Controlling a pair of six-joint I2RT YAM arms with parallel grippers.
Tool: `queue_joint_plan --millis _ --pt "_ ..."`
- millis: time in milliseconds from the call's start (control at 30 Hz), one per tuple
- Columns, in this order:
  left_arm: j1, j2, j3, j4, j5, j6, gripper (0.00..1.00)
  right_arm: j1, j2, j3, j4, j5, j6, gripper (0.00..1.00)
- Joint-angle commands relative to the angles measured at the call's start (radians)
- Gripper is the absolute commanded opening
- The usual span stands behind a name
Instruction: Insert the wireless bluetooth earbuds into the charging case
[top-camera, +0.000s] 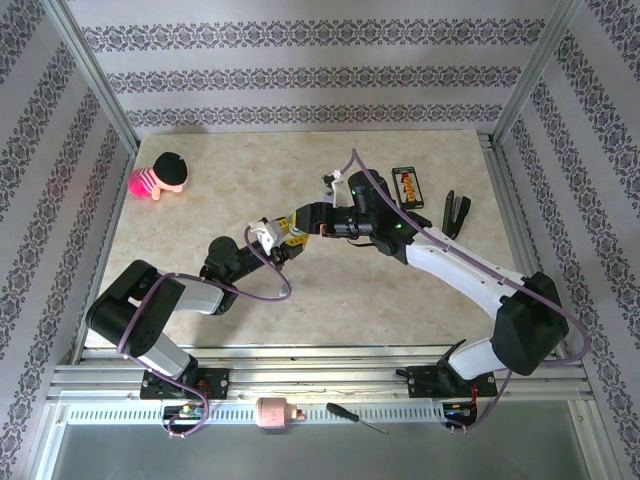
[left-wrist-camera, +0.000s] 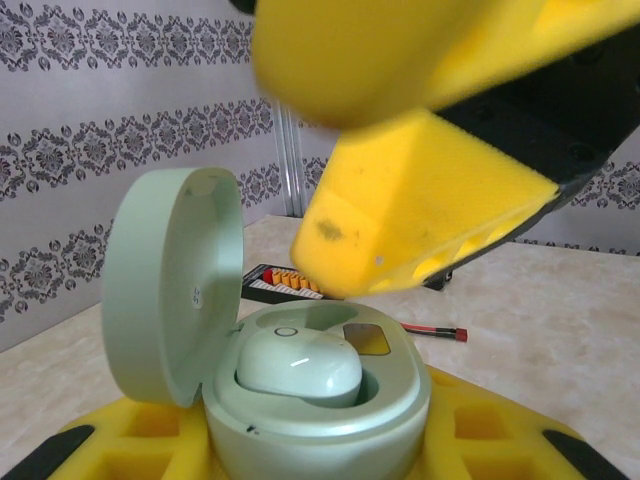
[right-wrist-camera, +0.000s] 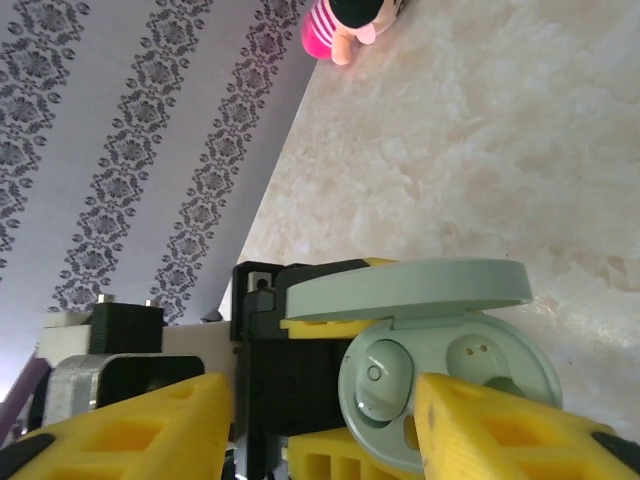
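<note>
Left gripper clamps the pale green charging case from both sides, its yellow fingers cut off by the bottom edge of the left wrist view. Right gripper hangs just above, jaws standing well apart and clear of the case; one of its fingers looms blurred across the top of the left wrist view, hiding part of the patterned wall behind. From the overhead camera the two grippers meet above the middle of the table, where the case is too small to make out. Its round lid stands open, upright at the case's side. One glossy pale green earbud sits seated in a well; the neighbouring well shows a bare floor with small dark dots, its lower part hidden behind a right finger. An orange-filled box peeks from behind the case, and a pink-and-black plush toy is cropped at the right wrist view's top edge.
</note>
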Motion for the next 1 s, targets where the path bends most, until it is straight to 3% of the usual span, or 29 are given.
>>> queue_joint_plan --millis 0,200,500,767,967 --pt "-0.014 -0.015 0.015 0.066 -0.008 0.018 0.26 -0.008 -0.081 -0.025 -0.001 -0.001 -0.100 0.59" --pt "0.034 -0.036 -0.019 0.066 -0.037 0.003 0.26 -0.017 -0.168 -0.086 -0.021 0.018 -0.205 0.64" --pt "0.208 -0.048 -0.066 0.066 -0.047 -0.058 0.26 0.038 -0.159 -0.169 -0.131 0.162 -0.356 0.67" --pt "0.327 -0.065 -0.068 0.066 -0.043 -0.125 0.26 0.172 0.052 -0.153 -0.177 0.320 -0.379 0.69" --pt "0.399 -0.065 -0.051 0.066 -0.035 -0.203 0.26 0.267 0.256 -0.095 -0.164 0.353 -0.409 0.56"
